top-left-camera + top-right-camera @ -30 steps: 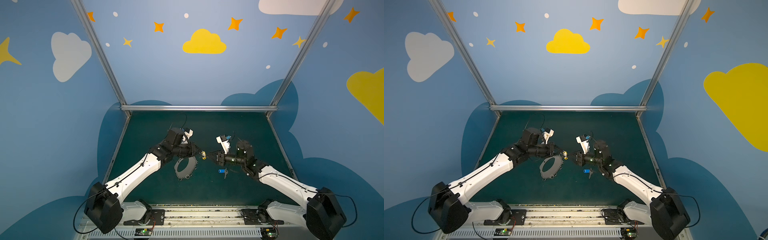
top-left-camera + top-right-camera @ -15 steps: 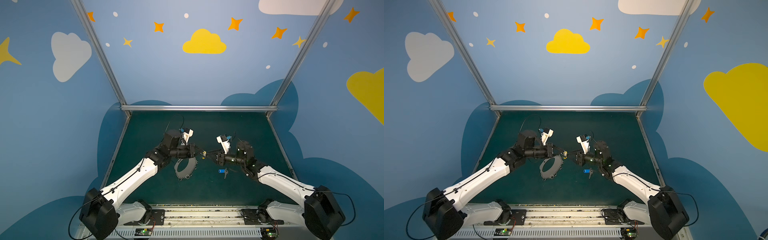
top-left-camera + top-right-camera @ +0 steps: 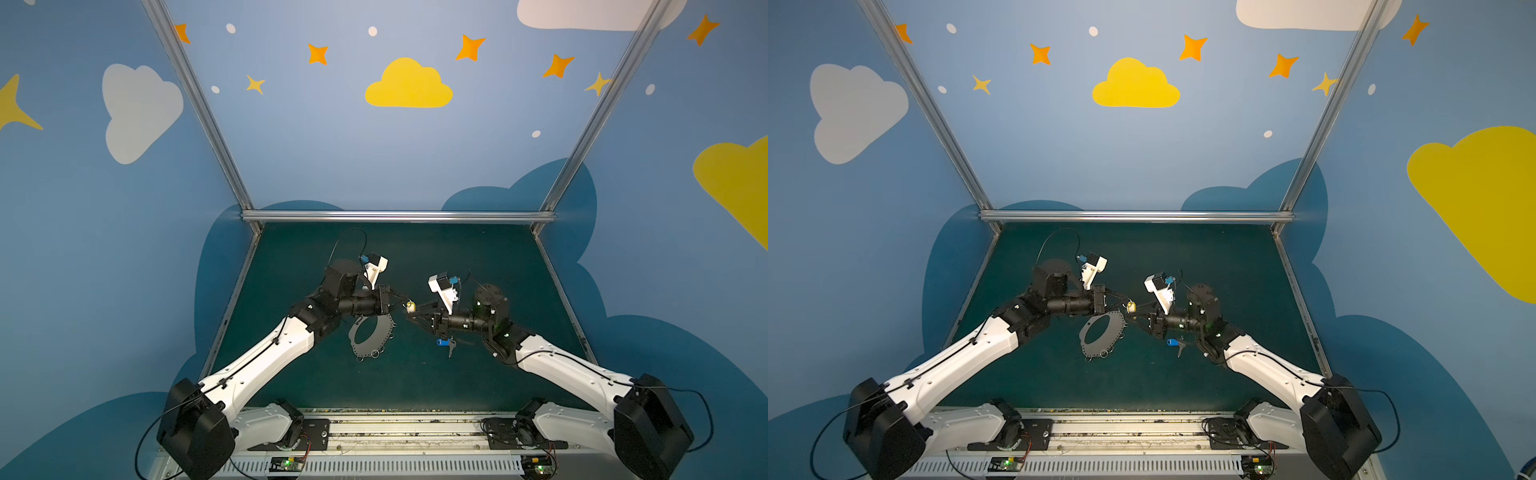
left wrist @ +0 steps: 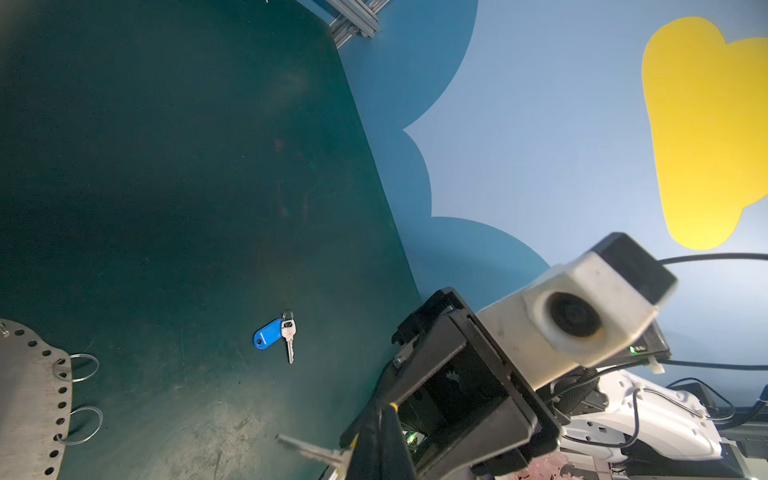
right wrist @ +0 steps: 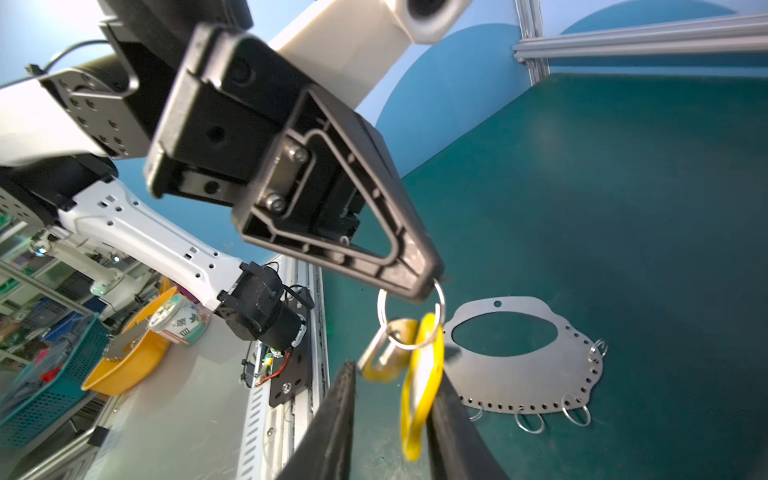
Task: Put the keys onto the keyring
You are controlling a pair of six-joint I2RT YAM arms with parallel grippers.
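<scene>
1. Between the tips of the two claws, up off the green mat (image 3: pixel 457 257), hangs the key with the yellow tag (image 3: pixel 410 306).
2. The left claw (image 5: pixel 422 291) is squeezed tight. Its tip pinches a thin wire ring (image 5: pixel 380 309). The silver key and its yellow tag both hang from that ring, right at the claw's tip.
3. The right claw (image 5: pixel 395 368) points at the left claw. In both top views the two come almost tip to tip. Its two fingers (image 5: pixel 336 415) stand a little way apart, with one on each side of the yellow tag. One finger is right up against the tag. The other finger has a gap next to it, so this claw is not squeezing the tag.
4. Under the left claw, flat on the mat, lies the keyring (image 5: pixel 519 374). It is a grey metal plate with a big oval hole in the middle and a row of tiny holes along its edge. A few small wire rings (image 5: pixel 575 409) hang from that edge. Neither claw touches the plate.
5. Below the right claw, close to its wrist, the key with the blue tag (image 4: pixel 270 334) lies on the mat. It sits apart from the plate, and no claw touches it.
</scene>
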